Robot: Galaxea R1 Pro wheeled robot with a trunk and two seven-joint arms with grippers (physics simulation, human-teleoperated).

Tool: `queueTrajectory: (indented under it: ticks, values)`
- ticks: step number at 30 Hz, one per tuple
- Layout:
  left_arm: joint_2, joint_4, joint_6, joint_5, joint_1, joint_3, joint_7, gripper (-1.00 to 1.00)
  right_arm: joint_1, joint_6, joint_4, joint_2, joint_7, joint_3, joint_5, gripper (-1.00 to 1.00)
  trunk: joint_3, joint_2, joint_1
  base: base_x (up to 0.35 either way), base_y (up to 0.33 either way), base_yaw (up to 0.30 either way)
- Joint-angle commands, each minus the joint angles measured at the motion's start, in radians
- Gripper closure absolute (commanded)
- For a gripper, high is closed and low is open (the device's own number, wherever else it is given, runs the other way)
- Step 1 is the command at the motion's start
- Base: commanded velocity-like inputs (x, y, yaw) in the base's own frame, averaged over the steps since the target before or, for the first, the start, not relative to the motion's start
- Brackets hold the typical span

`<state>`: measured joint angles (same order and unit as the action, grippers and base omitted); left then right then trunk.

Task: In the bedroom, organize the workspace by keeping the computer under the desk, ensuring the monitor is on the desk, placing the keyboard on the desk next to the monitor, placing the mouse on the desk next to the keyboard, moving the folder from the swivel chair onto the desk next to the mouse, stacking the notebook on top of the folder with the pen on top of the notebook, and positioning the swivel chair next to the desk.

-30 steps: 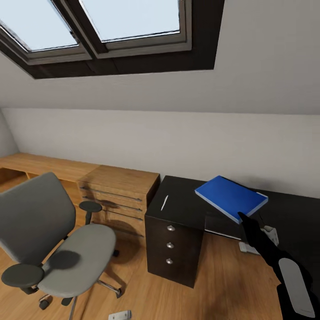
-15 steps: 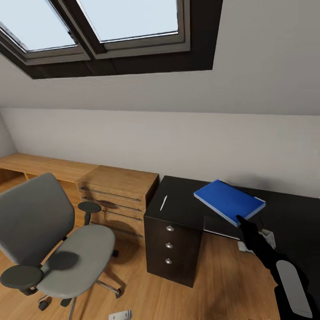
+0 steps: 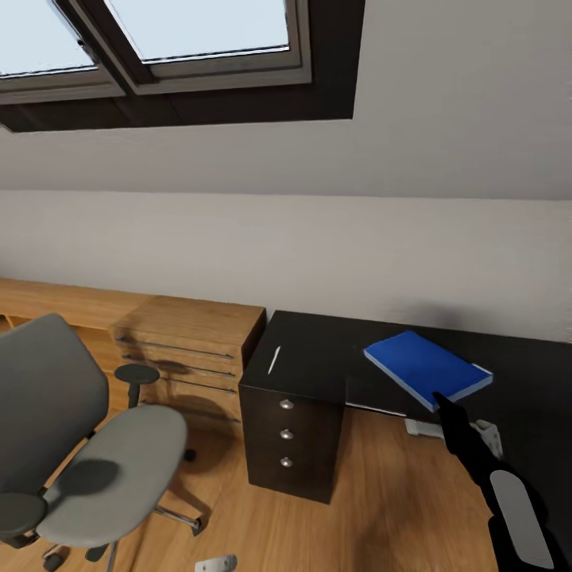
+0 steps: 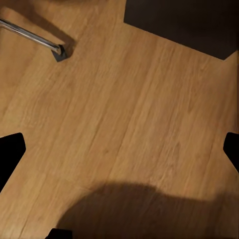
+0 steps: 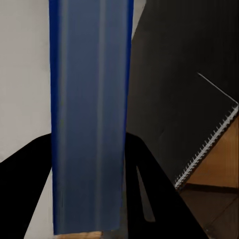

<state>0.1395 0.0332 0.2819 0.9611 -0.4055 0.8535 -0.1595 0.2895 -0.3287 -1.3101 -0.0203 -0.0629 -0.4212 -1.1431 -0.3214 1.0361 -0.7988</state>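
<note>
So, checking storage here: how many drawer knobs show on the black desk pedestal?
3, in a vertical column on the pedestal front under the desk: top knob, middle knob, bottom knob. Other sides are hidden.

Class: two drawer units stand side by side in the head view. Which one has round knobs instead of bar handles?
The black drawer unit under the desk, with three round silver knobs. The oak drawer unit to its left has long bar handles.

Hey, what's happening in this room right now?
The right gripper is shut on the blue folder, holding it by one edge above the black desk. A white pen lies on the desk near its left end. The swivel chair stands on the oak floor to the left, its seat empty.
</note>
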Motion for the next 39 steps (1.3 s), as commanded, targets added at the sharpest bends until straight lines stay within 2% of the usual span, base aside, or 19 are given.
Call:
queueTrajectory:
  ticks: [1, 7, 9, 18, 24, 27, 29, 31, 34, 36, 39]
  values:
    - [0.0, 0.001, 0.002, 0.004, -0.001, 0.009, -0.006, -1.0, 0.001, 0.0, 0.005, 0.0, -0.006, -0.001, -0.014, 1.0, -0.002, 0.001, 0.0, 0.0, 0.0, -0.181]
    - [0.0, 0.001, 0.003, 0.004, -0.001, 0.009, -0.006, -1.0, 0.007, 0.065, 0.083, -0.001, -0.006, -0.001, -0.013, 1.0, -0.009, 0.001, 0.0, 0.0, 0.0, -0.181]
    - [0.0, 0.001, 0.003, 0.004, 0.0, 0.009, -0.006, -1.0, 0.008, 0.108, 0.102, -0.001, -0.005, 0.001, -0.013, 1.0, -0.012, 0.001, 0.0, 0.0, 0.0, -0.181]
    - [0.0, 0.001, 0.002, 0.004, 0.0, 0.009, -0.006, -1.0, 0.009, 0.211, 0.126, 0.002, -0.005, 0.006, -0.014, 1.0, -0.022, 0.001, 0.0, 0.0, 0.0, -0.181]
    - [0.0, 0.001, 0.003, 0.003, 0.0, 0.009, -0.006, -1.0, 0.038, 0.36, 0.226, 0.002, -0.002, 0.01, -0.011, 1.0, -0.03, 0.001, 0.0, 0.0, 0.0, -0.181]
    - [0.0, 0.001, 0.003, 0.004, -0.001, 0.009, -0.006, -1.0, 0.106, 0.445, 0.311, 0.001, -0.001, 0.013, -0.01, 1.0, -0.033, 0.001, 0.0, 0.0, 0.0, -0.181]
    - [0.0, 0.001, 0.003, 0.003, 0.0, 0.009, -0.006, -1.0, 0.232, 0.485, 0.427, -0.004, 0.0, 0.016, -0.006, 1.0, -0.036, 0.001, 0.0, 0.0, 0.0, -0.166]
    - [0.0, 0.001, 0.003, 0.003, 0.0, 0.009, -0.006, -1.0, 0.304, 0.504, 0.504, -0.009, 0.0, 0.017, -0.005, 1.0, -0.038, 0.001, 0.0, 0.0, 0.0, -0.152]
    - [0.0, 0.001, 0.003, 0.002, 0.0, 0.009, -0.006, -1.0, 0.43, 0.584, 0.644, -0.021, 0.001, 0.018, -0.004, 1.0, -0.042, 0.001, 0.0, 0.0, 0.0, -0.143]
    - [0.0, 0.001, 0.003, 0.002, 0.0, 0.009, -0.006, -1.0, 0.476, 0.632, 0.701, -0.024, 0.001, 0.017, -0.005, 1.0, -0.045, 0.001, 0.0, 0.0, 0.0, -0.14]
    - [0.0, 0.001, 0.003, 0.002, -0.001, 0.009, -0.006, -1.0, 0.509, 0.675, 0.749, -0.025, 0.001, 0.016, -0.009, 1.0, -0.049, 0.001, 0.0, 0.0, 0.0, -0.128]
